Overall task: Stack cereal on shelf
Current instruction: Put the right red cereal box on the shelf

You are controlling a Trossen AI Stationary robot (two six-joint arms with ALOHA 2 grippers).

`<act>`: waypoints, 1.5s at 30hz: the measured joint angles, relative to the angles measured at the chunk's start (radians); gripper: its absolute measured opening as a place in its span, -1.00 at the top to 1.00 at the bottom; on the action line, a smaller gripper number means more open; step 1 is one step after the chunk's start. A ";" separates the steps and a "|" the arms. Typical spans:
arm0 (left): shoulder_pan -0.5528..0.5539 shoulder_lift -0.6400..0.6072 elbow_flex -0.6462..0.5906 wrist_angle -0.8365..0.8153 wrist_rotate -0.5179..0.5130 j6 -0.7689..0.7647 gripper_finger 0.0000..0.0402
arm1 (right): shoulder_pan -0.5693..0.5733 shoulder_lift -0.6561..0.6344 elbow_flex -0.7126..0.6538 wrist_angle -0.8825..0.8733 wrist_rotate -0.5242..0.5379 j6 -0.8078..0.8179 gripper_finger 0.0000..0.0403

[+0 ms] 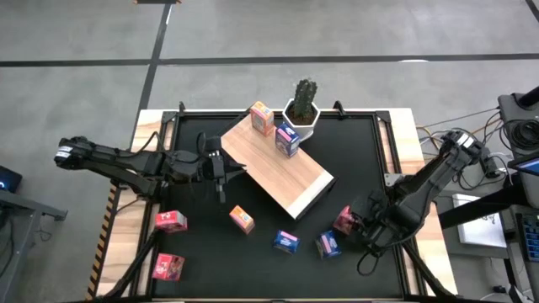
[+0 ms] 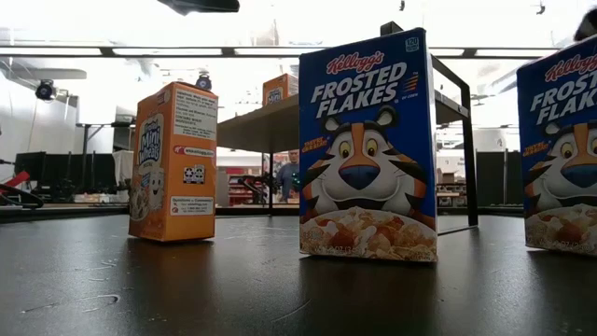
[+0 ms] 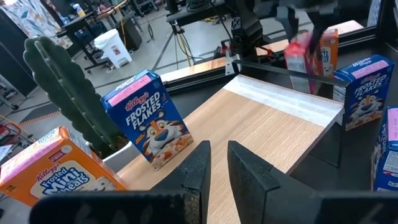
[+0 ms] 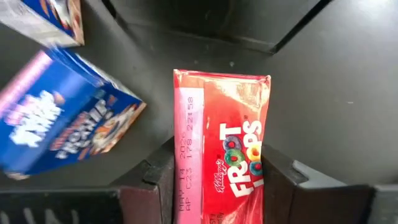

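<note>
Glossy printed cardboard cereal boxes [image 2: 367,149] stand on a matt black tabletop [image 2: 233,289] beside the light-wood shelf [image 1: 274,164].

cereal boxes [image 1: 242,219]: 9 | shelf [image 1: 278,172]: 1 | potted cactus [image 1: 303,108]: 1 | arms: 2

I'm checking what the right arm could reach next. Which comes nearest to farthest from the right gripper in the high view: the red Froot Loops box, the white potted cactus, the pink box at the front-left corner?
1. Red Froot Loops box: between the fingers of the right gripper.
2. White potted cactus: back edge, middle.
3. Pink box: front-left corner, across the table.
</note>
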 joint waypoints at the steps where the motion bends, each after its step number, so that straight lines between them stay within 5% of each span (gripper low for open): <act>1: 0.000 0.000 0.000 0.001 0.000 0.000 0.81 | -0.001 -0.011 0.029 -0.039 -0.004 0.011 0.25; 10: 0.000 0.000 0.000 0.001 0.000 0.000 0.81 | -0.056 -0.071 0.312 -0.384 0.006 0.050 0.30; 18: 0.000 0.000 0.000 0.001 0.000 0.000 0.81 | -0.224 -0.125 0.497 -0.381 0.197 -0.175 0.30; 25: 0.000 0.000 0.000 0.001 0.000 0.000 0.81 | -0.414 -0.097 0.621 -0.308 0.236 -0.471 0.30; 34: 0.000 0.000 0.000 0.001 0.000 0.000 0.81 | -0.614 0.035 0.652 -0.133 0.127 -0.763 0.30; 45: 0.000 0.000 0.000 0.001 0.000 0.000 0.81 | -0.730 0.232 0.651 -0.138 0.007 -0.789 0.30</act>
